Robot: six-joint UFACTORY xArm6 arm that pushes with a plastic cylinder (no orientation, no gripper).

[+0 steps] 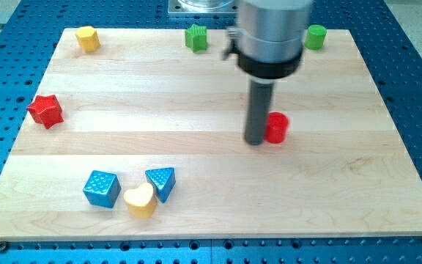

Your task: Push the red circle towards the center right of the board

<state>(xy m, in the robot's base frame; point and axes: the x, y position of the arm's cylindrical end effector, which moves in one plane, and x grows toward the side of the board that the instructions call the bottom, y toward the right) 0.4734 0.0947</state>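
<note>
1. My tip [256,141]: lower end of the dark rod, down on the wooden board [196,95], a little right of the board's middle. There is no claw here and so nothing to release, clench or grasp with; the rod holds nothing and only presses sideways.
2. Red circle [276,127]: directly at the tip's right side, touching it or nearly so. The rod hides its left edge, so true contact cannot be confirmed. It sits right of centre, about mid-height on the board.
3. Handling, as a judgement: the piece looks small, rigid and light, probably plastic on smooth wood, so it should slide easily and not deform. Being round, it will likely roll off the rod if pushed off-centre. Best contact point is the middle of its left face, pushing straight toward the view's right.
4. Path rightward: no other block shows between the red circle and the right edge.
5. Farther out: green cylinder [315,36] at top right, green star-like block [195,37] at top centre, yellow block [87,38] at top left.
6. Far left: red star [46,111].
7. Bottom left cluster: blue cube [100,188], yellow heart [141,201], blue triangle [161,182], all well apart from the tip.
</note>
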